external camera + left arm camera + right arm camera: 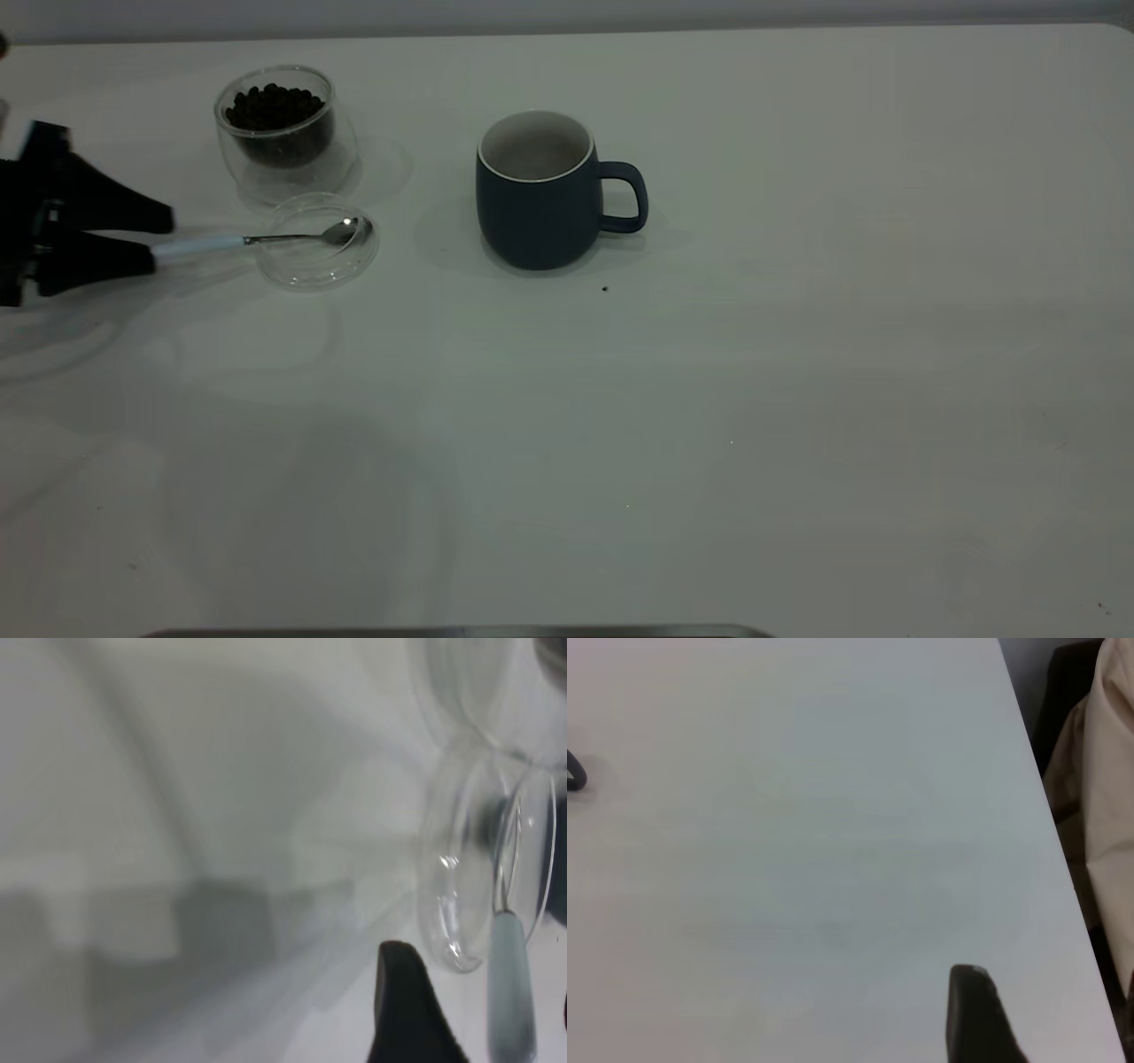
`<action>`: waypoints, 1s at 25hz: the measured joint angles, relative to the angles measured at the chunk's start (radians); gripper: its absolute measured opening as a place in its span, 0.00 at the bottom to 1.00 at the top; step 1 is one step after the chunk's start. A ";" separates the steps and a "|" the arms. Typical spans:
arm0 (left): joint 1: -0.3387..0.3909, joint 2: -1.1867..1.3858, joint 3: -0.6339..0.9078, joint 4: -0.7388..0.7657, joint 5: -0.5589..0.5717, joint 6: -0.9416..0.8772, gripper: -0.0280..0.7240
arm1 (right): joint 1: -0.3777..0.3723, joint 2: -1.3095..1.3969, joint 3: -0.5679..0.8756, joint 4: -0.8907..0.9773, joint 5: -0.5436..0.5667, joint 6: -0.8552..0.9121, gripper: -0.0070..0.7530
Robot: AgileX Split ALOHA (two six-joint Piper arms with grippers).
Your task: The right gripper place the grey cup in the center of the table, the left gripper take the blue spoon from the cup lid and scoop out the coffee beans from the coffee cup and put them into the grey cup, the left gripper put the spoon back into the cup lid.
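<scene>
The grey cup (536,213) stands upright near the table's (709,399) middle, handle to the right. The coffee cup (283,142) with the coffee beans (275,106) stands at the back left. The cup lid (314,261) lies just in front of it. The blue spoon (341,232) rests with its bowl in the lid, its pale handle (512,992) pointing left. My left gripper (161,235) is open, low at the left edge, with a finger on each side of the handle's end. My right gripper (1045,1001) is out of the exterior view, open and empty above bare table near an edge.
A small dark speck (605,288) lies on the table in front of the grey cup. The grey cup's handle (574,771) shows at the edge of the right wrist view. Beige cloth (1107,771) hangs beyond the table edge there.
</scene>
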 joint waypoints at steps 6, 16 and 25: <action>0.104 -0.056 0.000 -0.063 0.151 0.000 0.68 | 0.000 0.000 0.000 0.000 0.000 0.000 0.49; 0.128 -0.499 0.001 -0.135 0.310 -0.059 0.66 | 0.000 0.000 0.000 0.000 0.000 0.000 0.49; -0.136 -1.159 0.002 0.605 0.052 -0.583 0.62 | 0.000 0.000 0.000 0.000 0.000 0.000 0.49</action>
